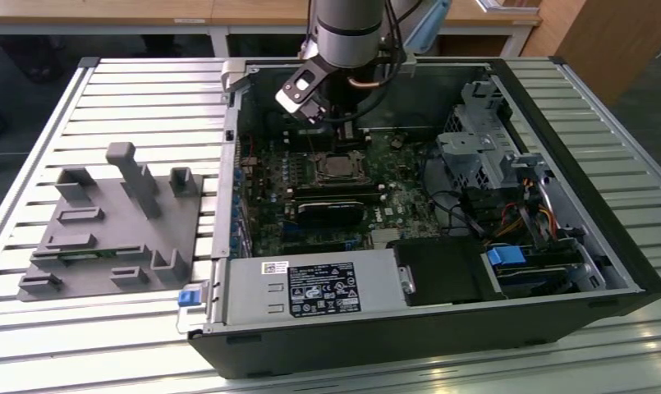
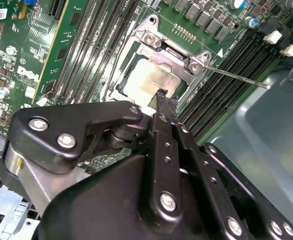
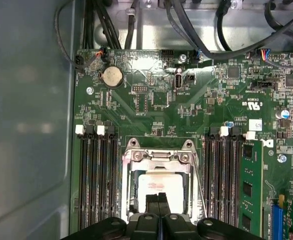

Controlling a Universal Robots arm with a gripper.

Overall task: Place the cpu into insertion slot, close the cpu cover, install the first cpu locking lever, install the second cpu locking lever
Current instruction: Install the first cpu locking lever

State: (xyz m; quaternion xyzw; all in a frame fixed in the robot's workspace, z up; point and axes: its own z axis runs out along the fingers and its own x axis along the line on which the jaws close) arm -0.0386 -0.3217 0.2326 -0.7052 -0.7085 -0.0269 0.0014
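The cpu (image 2: pixel 149 80) lies in the insertion slot (image 1: pixel 338 167) on the green board, its silver-grey top showing through the cut-out (image 3: pixel 161 184). The cpu cover (image 2: pixel 172 50) lies down over it as a silvery frame (image 3: pixel 159 157). A thin wire locking lever (image 2: pixel 236 77) sticks out sideways from the socket over the memory slots, and a second one runs along the socket's other side. My gripper (image 2: pixel 161 95) hangs just above the socket, shut with nothing between its black fingers (image 3: pixel 153 202), their tips at the edge of the chip. In the exterior view the gripper (image 1: pixel 345 131) is inside the open case.
The computer case (image 1: pixel 593 205) lies open on a slatted table. A power supply (image 1: pixel 308 287) sits at its front and a drive cage (image 1: pixel 484 148) with cables at the exterior view's right. Black memory slots (image 3: pixel 96 185) flank the socket. A grey fixture (image 1: pixel 111 222) lies outside the case.
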